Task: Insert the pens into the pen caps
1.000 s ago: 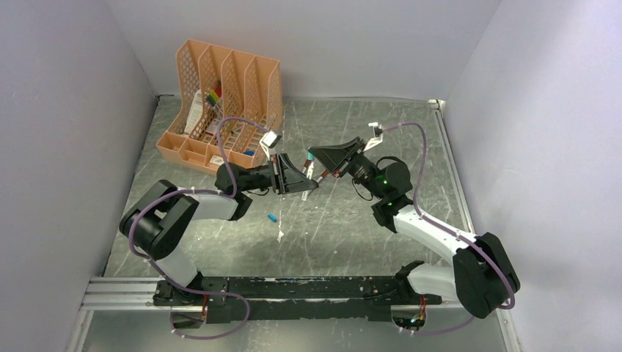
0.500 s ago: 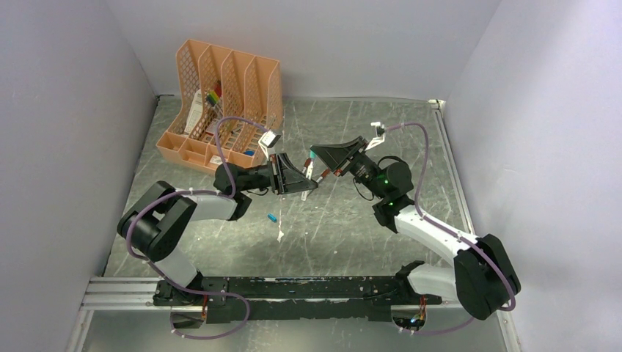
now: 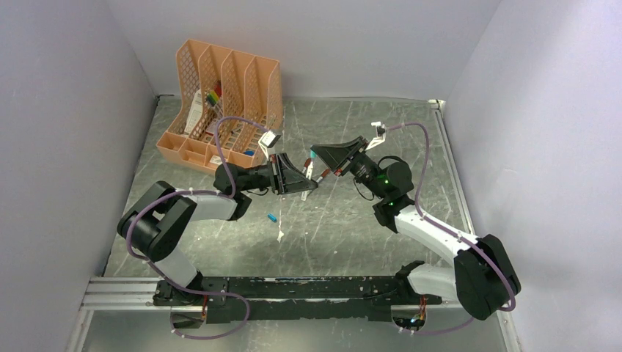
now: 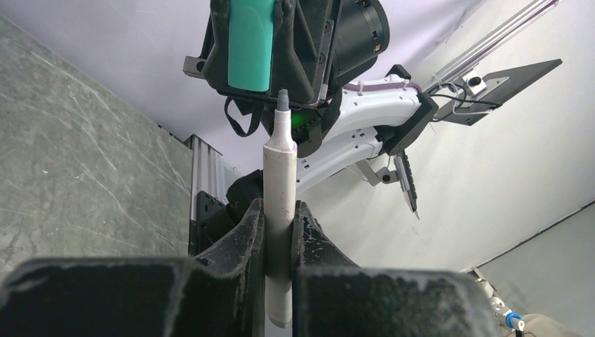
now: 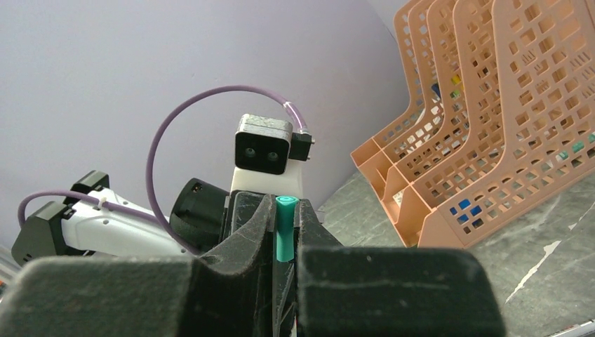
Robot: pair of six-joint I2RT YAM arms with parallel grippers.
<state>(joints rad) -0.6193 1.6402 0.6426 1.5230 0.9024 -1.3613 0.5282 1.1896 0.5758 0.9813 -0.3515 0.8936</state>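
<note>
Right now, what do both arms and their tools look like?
The left arm and right arm have white shells, black joints and a looping purple cable each. The left tool and right tool are black wedges with scuffed fingers.

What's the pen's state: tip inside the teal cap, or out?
Out. Left wrist view shows the pen with its grey tip exposed, just below and right of the teal cap.
</note>
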